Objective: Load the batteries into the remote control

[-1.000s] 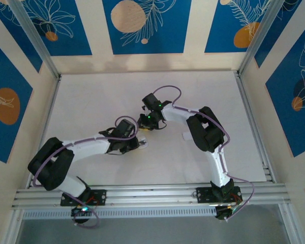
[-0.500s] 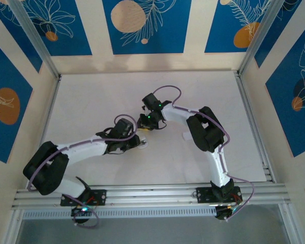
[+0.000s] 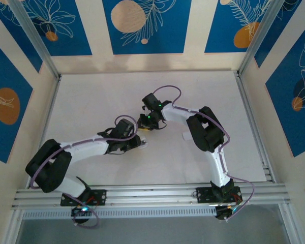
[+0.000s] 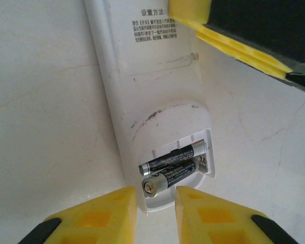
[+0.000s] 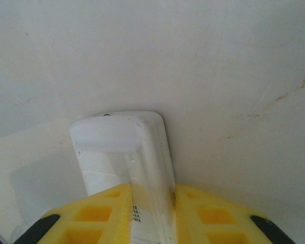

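Evidently, right end effector point(image 5: 152, 198) pinches remote control point(image 4: 152, 76) labelled "设置方法"; left end effector point(image 4: 156, 198) spread.

A white matte table point(image 3: 91, 101), its surface marked with faint grey scuffs and a few thin brownish hairline scratches. A white remote control point(image 4: 152, 91) lies on it near the middle, back side up. The remote control's printed label is showing and its battery bay is uncovered. To the right of the remote control and apart from it, a small white piece point(image 3: 186, 136) lies on the bare surface.
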